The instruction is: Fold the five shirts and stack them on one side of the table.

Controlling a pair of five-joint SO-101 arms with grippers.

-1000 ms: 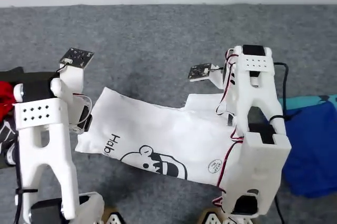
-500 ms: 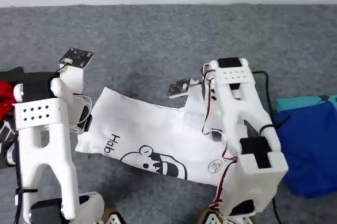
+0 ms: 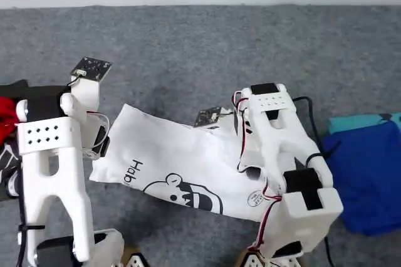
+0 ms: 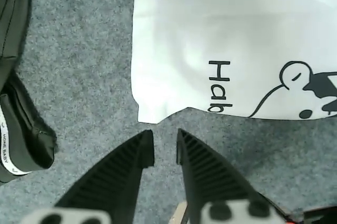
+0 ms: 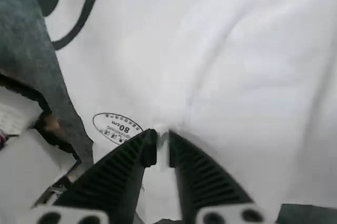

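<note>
A white shirt (image 3: 169,154) with a black cartoon print lies spread across the middle of the grey table. In the left wrist view my left gripper (image 4: 164,137) hovers just off the white shirt's (image 4: 221,24) lower corner, open a little, with bare carpet between its fingers. My right arm (image 3: 276,135) reaches over the shirt's right part. In the right wrist view my right gripper (image 5: 160,137) is slightly open over the white shirt (image 5: 237,50), beside a round size label (image 5: 117,128).
A blue shirt (image 3: 369,179) lies on a teal one (image 3: 357,121) at the right edge. Red cloth (image 3: 5,116) and a black garment (image 4: 16,103) sit at the left edge. Open grey carpet stretches behind the arms.
My right arm has swung left over the white shirt. The left arm has not moved.
</note>
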